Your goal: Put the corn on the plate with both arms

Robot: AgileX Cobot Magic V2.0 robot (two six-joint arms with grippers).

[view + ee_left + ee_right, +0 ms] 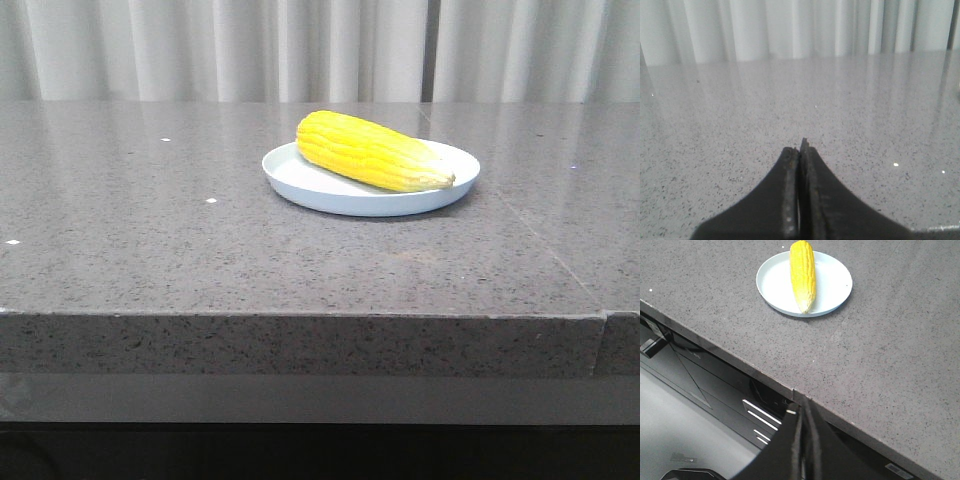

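**Corn on the plate, both claws pulled back and pressed together**

Nearest to us, our right gripper [801, 410] hangs off the table, just outside its front edge, with its jaws pressed together and nothing between them. Our left gripper [799, 150] is likewise pinched flat on itself and holds nothing; it sits low over bare grey table [150, 260], and we cannot tell from its view how near the front edge it is. Neither arm shows in the front view.

Farther in, toward the back edge and a little right of the middle, stands the plate [300, 180]. The corn [370, 150] lies across it, thick end toward the back left, pale tip resting at the rim on the right side. In the right wrist view the cob spans the plate from rim to rim and the tip reaches the edge without clearly passing it.

We judge the placing done, so what remains is to keep clear. Doing that well means leaving both arms low and back, well apart from the plate. The cob is round and could roll if the rim is nudged.
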